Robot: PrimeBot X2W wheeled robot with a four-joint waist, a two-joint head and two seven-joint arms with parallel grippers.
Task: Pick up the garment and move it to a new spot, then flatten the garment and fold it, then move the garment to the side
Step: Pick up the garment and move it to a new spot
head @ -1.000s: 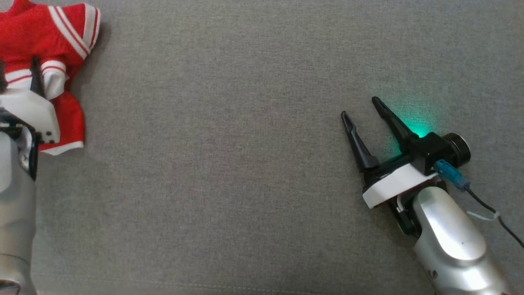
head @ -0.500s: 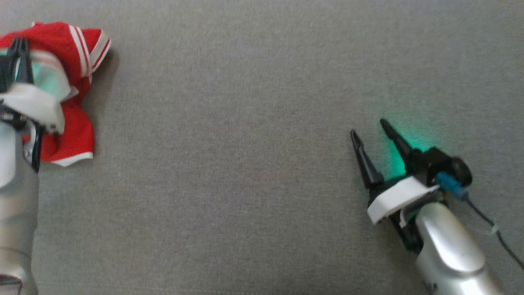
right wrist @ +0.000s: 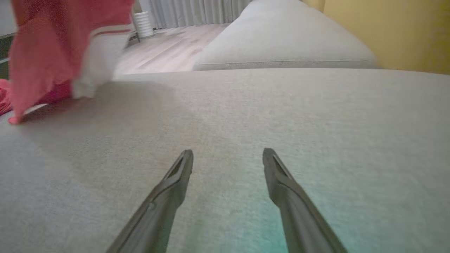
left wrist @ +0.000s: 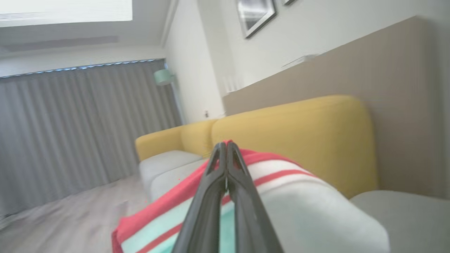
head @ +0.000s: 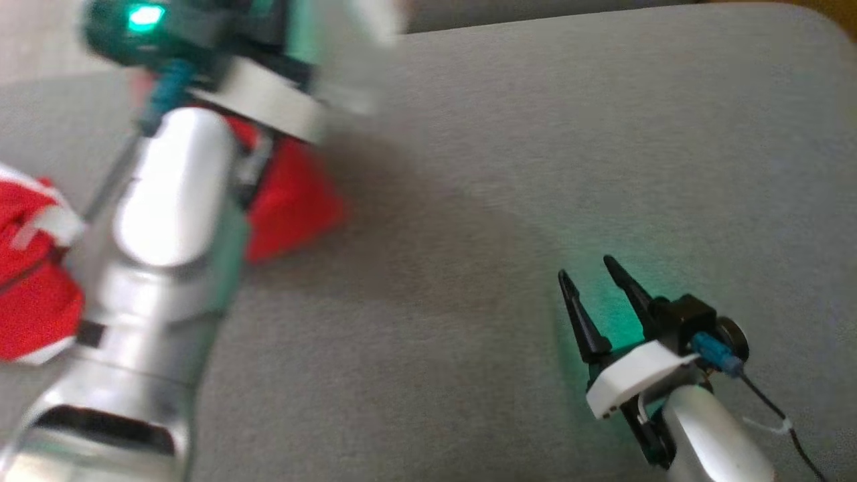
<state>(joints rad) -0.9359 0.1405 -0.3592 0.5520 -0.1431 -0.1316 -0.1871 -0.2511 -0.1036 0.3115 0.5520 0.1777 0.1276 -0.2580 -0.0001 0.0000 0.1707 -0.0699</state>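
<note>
We are over the grey seat cushion (head: 482, 201) of a sofa. Its yellow backrest (left wrist: 299, 140) shows in the left wrist view, with a grey curtain (left wrist: 70, 133) and a wood floor (left wrist: 70, 225) beyond. A second grey cushion (right wrist: 281, 45) lies further off in the right wrist view.

The left arm (head: 167, 201) is big and motion-blurred at the left of the head view, raised above the cushion and lit green at the wrist.

The garment (head: 294, 201) is red with white bands and red stripes. It is at the left side of the cushion, partly behind the left arm, with more red cloth at the left edge. In the right wrist view the garment (right wrist: 52, 45) hangs at upper left, with its low end touching the cushion. In the left wrist view the garment (left wrist: 288, 186) drapes just behind the fingers.

The right gripper (head: 586, 268) is at lower right, well apart from the garment. Its fingers are spread with nothing between them. It sits low over bare cushion, with green glow (head: 622, 308) on the fabric beside it. The right wrist view shows the same: right gripper (right wrist: 228, 153) wide, grey fabric in the gap.

The left gripper (left wrist: 226, 147) has its fingers pressed together, pinching the red edge of the garment at the tips.

A picture frame (left wrist: 255, 15) hangs on the wall, top of the left wrist view.
</note>
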